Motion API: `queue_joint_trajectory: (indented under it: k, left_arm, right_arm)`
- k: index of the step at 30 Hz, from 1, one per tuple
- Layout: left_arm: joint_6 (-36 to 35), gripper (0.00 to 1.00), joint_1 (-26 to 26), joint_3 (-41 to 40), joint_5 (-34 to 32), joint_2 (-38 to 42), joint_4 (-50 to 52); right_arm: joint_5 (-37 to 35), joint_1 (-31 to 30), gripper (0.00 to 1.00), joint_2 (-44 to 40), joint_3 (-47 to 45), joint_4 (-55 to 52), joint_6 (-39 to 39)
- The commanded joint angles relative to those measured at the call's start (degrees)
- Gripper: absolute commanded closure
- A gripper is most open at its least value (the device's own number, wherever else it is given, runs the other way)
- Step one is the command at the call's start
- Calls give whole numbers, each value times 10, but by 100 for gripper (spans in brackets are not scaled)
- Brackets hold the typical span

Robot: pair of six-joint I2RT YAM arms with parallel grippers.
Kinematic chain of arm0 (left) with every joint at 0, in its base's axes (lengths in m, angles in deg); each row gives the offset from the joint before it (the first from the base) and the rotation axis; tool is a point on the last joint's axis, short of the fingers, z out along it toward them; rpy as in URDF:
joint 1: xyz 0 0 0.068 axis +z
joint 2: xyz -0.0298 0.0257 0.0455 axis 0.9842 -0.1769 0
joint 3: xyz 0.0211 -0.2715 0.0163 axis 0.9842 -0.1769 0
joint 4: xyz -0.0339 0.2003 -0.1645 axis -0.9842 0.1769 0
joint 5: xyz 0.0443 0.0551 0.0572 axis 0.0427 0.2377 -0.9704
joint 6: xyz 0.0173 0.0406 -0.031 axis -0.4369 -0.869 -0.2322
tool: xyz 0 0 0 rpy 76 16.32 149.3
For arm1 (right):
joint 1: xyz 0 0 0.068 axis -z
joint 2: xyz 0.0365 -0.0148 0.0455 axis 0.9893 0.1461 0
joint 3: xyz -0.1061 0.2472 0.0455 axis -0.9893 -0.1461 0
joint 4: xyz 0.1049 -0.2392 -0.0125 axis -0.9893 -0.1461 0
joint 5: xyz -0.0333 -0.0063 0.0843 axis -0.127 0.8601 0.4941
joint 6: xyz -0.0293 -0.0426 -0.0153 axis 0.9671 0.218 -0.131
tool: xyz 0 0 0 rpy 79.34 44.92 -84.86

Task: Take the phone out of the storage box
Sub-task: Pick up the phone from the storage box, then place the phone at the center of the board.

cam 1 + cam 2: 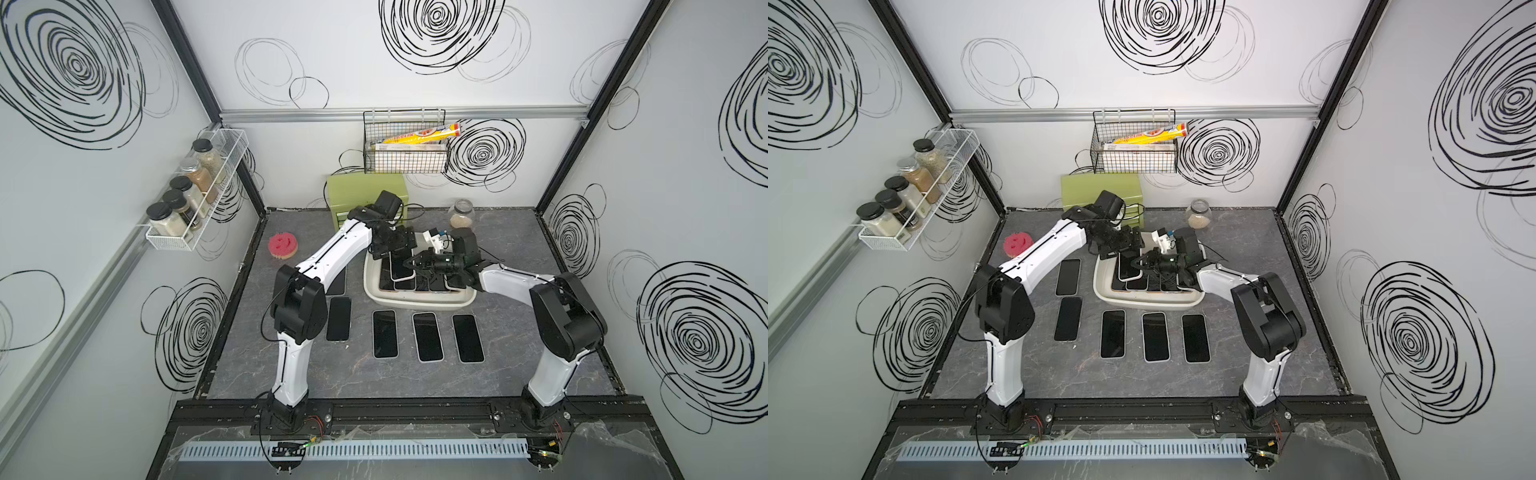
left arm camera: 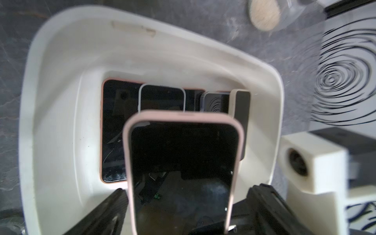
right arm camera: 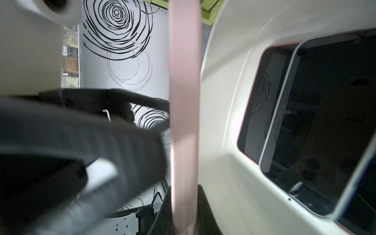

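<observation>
Phone is pink-edged, glossy, with rounded corners.

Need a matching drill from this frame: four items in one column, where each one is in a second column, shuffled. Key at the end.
1. pink-cased phone
2. red sponge
3. glass jar
4. yellow roll

A. in the black wire basket
B. on the table, by the back wall
C. held in the right gripper
D. on the table, toward the left wall

Pairs: 1-C, 2-D, 3-B, 4-A
</observation>
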State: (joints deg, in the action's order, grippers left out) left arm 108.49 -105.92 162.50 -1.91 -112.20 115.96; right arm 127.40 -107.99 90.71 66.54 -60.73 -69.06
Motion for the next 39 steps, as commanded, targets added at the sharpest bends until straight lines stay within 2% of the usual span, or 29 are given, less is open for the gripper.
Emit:
queue_joint_trajectory:
  k: [1,7,12,18,23,30,35,39]
  left_arm:
    - [27,1,29,26,29,42,-52]
    - [31,1,54,58,25,54,-69]
    - [11,1,38,17,19,77,-85]
    - [1,1,9,-81,28,119,-132]
    - [-12,1,8,-145,44,154,-158]
    - [-31,1,10,-205,68,179,-183]
    - [-44,1,16,-229,88,183,-197]
    - [-52,1,27,-248,103,184,-205]
  right_arm:
    - [-4,2,100,-63,2,-73,56]
    - [-63,13,100,-169,-7,-241,137]
    - [-148,63,100,-260,-13,-473,215]
    - [-268,92,100,-355,-68,-601,212]
    - [-358,105,100,-386,-89,-686,205]
    - [-432,124,100,-379,-93,-730,205]
    - [-443,133,100,-335,-79,-686,204]
    - [-451,149,100,-283,-46,-646,234]
